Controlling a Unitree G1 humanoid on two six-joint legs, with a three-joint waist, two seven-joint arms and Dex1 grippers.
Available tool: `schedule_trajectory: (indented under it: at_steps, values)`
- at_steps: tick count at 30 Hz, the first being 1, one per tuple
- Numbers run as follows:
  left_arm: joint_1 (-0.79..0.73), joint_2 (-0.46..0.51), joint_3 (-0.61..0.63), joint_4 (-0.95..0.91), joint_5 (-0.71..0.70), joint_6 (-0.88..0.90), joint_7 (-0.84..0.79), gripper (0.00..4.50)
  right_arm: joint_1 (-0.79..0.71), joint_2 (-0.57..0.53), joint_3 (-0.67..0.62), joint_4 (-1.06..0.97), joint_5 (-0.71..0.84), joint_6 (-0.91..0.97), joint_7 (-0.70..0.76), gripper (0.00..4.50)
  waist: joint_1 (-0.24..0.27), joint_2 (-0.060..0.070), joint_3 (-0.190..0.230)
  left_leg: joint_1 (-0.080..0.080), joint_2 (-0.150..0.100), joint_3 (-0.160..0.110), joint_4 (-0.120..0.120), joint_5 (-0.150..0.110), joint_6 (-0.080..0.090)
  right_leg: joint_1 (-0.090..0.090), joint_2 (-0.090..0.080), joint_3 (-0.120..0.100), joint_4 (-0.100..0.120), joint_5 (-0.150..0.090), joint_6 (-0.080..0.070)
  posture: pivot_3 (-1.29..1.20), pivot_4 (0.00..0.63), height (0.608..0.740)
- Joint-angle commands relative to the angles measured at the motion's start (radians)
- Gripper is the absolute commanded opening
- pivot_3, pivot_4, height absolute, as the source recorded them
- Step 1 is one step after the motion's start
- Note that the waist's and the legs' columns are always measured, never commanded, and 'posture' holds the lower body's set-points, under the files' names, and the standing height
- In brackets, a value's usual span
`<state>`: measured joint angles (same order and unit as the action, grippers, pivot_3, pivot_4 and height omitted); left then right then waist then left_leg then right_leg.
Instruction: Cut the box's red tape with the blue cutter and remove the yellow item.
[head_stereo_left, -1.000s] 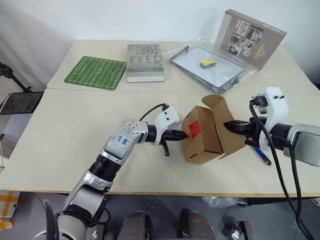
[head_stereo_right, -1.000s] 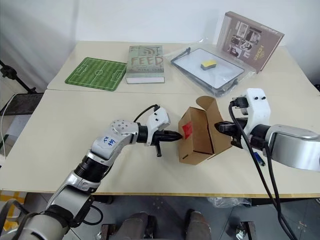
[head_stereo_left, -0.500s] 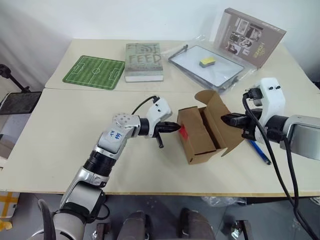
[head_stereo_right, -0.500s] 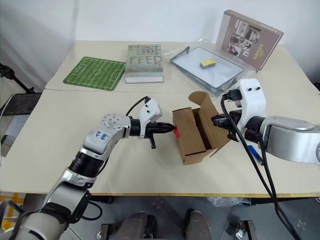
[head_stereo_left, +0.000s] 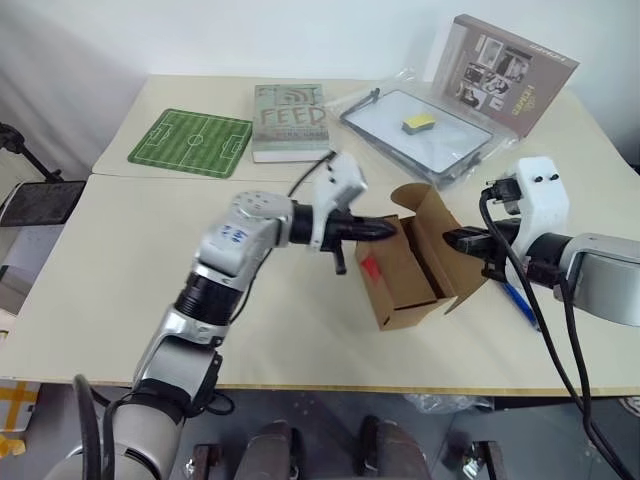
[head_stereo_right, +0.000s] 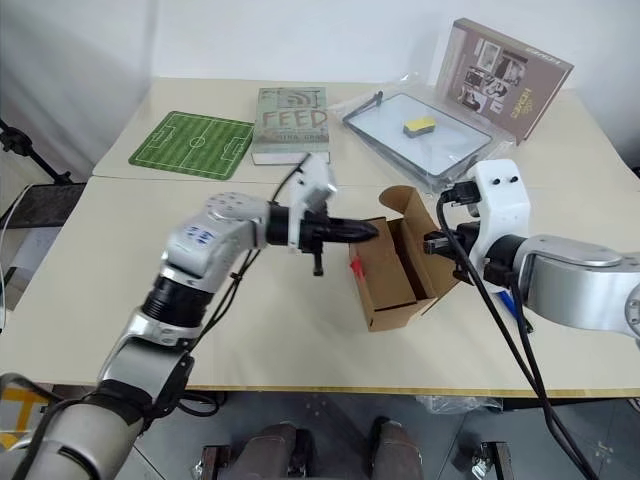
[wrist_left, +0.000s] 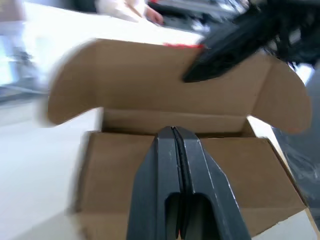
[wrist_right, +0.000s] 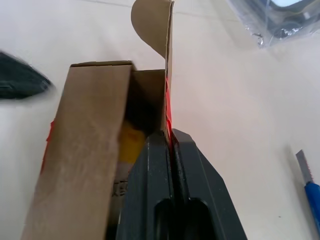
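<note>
Left eye view: blue cutter (head_stereo_left: 518, 303) flat, pointing away.

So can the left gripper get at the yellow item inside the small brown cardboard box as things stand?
No: the right gripper pinches the small brown cardboard box's flap open, but the shut left gripper hovers outside the box's wall, away from the opening. The yellow item lies deep inside, so its fingers must open first.

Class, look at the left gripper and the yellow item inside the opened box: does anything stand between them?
Yes. The box lies with its lid flap pinched open by the right gripper, but a wall of the box stands in between. The yellow item sits deep behind it, and the shut left gripper is outside that wall.
</note>
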<state>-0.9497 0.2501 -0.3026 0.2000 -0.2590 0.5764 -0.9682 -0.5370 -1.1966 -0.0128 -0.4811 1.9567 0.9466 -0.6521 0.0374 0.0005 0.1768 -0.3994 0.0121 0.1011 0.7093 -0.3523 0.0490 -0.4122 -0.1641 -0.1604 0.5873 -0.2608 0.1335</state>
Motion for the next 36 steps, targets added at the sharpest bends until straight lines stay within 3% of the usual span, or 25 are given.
schedule_trajectory:
  at_steps: [1,10,26,36]
  values:
    - [-0.042,-0.001,-0.069,0.037,0.081,-0.112,-0.034,0.00,-0.004,-0.002,-0.016,-0.032,0.016,-0.023,-0.012,0.05,0.000,0.000,0.000,0.000,0.000,0.001,0.000,0.000,0.000,0.000,0.000,0.000,0.000,0.000,0.000,0.00,0.150,0.740]
    - [-0.026,0.065,-0.175,0.094,0.216,-0.265,-0.146,0.00,0.030,-0.030,-0.041,-0.046,0.016,-0.038,-0.009,0.05,-0.001,0.000,0.000,0.000,0.001,-0.001,0.000,0.000,0.000,-0.001,0.000,0.000,0.000,0.000,0.000,0.00,0.150,0.740]
    - [0.132,0.233,-0.146,-0.171,0.201,-0.097,-0.187,0.00,0.048,-0.102,-0.094,0.098,0.016,0.052,0.040,0.05,-0.005,0.000,0.000,0.003,0.002,-0.003,0.000,0.000,0.000,0.003,0.000,0.001,0.000,0.000,0.000,0.00,0.150,0.740]
    - [0.197,0.190,-0.105,-0.186,0.223,-0.045,-0.057,0.00,0.152,-0.019,-0.037,0.168,0.016,0.061,-0.014,0.05,0.016,0.000,0.000,-0.004,0.001,-0.004,0.008,-0.001,0.002,0.000,0.000,0.000,0.002,0.001,0.001,0.00,0.150,0.740]
